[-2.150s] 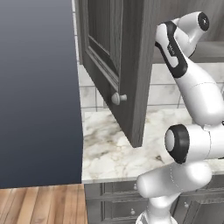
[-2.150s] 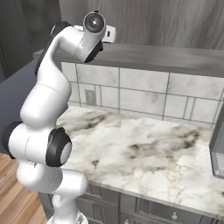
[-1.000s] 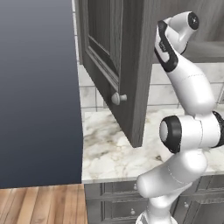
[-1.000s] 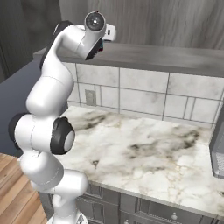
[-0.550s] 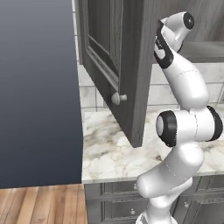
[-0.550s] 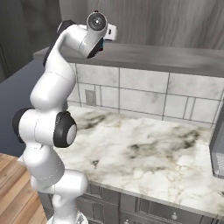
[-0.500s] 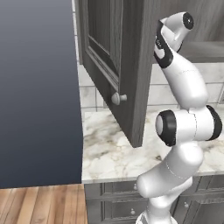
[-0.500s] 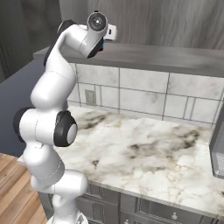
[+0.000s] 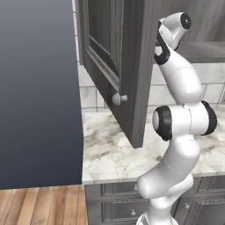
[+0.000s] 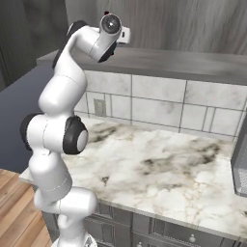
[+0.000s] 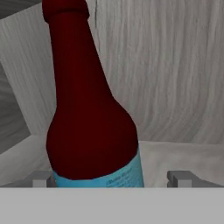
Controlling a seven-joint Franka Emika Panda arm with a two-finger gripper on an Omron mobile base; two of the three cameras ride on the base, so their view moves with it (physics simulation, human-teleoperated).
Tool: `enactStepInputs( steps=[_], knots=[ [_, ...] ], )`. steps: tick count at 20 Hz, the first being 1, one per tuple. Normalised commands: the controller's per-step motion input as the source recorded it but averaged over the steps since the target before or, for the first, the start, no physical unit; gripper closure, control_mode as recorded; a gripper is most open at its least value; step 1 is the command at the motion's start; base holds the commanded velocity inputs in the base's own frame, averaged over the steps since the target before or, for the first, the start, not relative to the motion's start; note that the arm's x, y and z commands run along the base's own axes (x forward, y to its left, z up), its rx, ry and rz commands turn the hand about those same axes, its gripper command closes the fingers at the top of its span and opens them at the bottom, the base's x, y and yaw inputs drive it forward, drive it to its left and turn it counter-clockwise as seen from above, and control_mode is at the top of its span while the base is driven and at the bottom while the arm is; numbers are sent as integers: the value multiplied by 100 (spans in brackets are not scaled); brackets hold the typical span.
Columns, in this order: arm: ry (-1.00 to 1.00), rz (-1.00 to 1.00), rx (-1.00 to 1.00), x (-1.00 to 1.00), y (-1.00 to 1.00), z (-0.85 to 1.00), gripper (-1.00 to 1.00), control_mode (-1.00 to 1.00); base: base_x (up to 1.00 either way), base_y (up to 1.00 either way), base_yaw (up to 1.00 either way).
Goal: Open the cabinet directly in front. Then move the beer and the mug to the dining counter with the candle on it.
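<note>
The beer [image 11: 89, 113], a dark red bottle with a blue label, stands close in front of the hand on the pale shelf inside the cabinet. My gripper [image 11: 111, 178] is open, with one fingertip on each side of the bottle's base and a gap on the right side. The cabinet's left door [image 9: 127, 66] hangs swung out with its round knob [image 9: 117, 99] facing left. My arm reaches up behind that door, and the hand [image 10: 115, 28] sits at the cabinet's lower edge. The mug, the dining counter and the candle are out of view.
A marble worktop [image 10: 159, 169] backed by wall tiles [image 10: 154, 103] lies below the cabinet, with grey drawers [image 9: 118, 206] under it. A tall dark blue-grey panel [image 9: 39, 88] stands at the left. A grey appliance [image 10: 240, 159] sits at the worktop's right end.
The arm's elbow has swung and the upper links have straightened, carrying the hand a little further up into the cabinet. The door has not moved and the jaws stay open.
</note>
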Motion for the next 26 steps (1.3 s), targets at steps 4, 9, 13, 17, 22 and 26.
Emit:
enactStepInputs(
  steps=[4, 9, 13, 17, 22, 26],
  knots=[
    [0, 2, 0, 22, 0, 0, -100, -100, 0, 0, 0],
    [0, 1, -3, 15, 0, -2, 100, -100, 0, 0, 0],
    [0, 0, 0, 3, 0, 0, 100, -100, 0, 0, 0],
    [0, 0, 0, 0, 0, 0, 100, -100, 0, 0, 0],
    [-16, 0, 2, -2, -1, 8, 100, -100, 0, 0, 0],
    [-19, 1, 2, -1, -1, 2, 100, -100, 0, 0, 0]
  ],
)
